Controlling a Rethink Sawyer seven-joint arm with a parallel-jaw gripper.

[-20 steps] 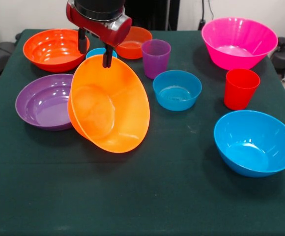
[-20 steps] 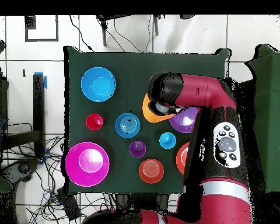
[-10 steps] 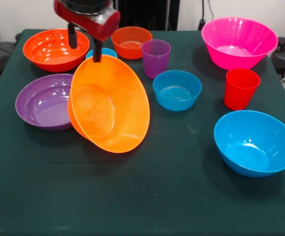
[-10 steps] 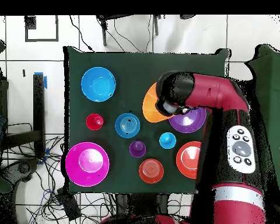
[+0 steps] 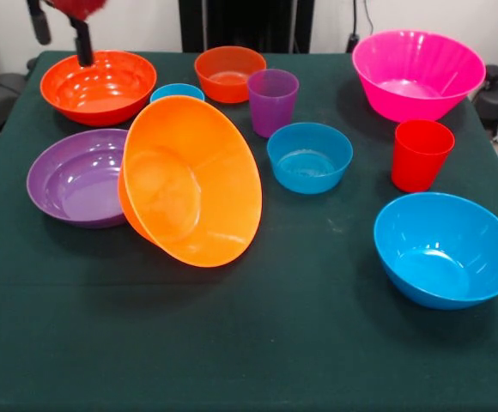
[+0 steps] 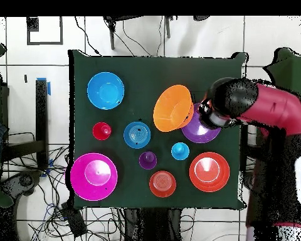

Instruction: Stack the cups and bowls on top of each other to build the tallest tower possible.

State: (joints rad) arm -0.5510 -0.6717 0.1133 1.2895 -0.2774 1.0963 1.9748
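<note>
- Dark green cloth covers the table [image 5: 258, 360], which stands on a white tiled floor [image 6: 147, 37] with cables trailing round it.
- The red and black arm [image 6: 266, 116] reaches over one edge of the table in the overhead view; in the front view only the gripper [image 5: 58, 39] shows, at the top left corner, its two dark fingers [image 5: 84, 47] hanging apart with nothing between them, high above the purple bowl.
- The large orange bowl [image 5: 193, 193] lies tipped on its side, mouth facing the camera, leaning against the purple bowl [image 5: 73, 176]; nothing is stacked in it.
- The pink bowl [image 5: 418, 73] sits upright at the far right corner.
- The large blue bowl [image 5: 446, 249] stands upright near the right edge, well apart from the orange one.
- The small blue bowl [image 5: 309, 156] sits near the middle, just beside the purple cup [image 5: 272, 101].
- The small orange bowl [image 5: 229, 73] stands behind, near the purple cup.
- The red cup [image 5: 421, 154] stands upright between the pink and large blue bowls.
- The light blue cup [image 5: 176, 91] peeks out behind the tipped bowl's upper rim.
</note>
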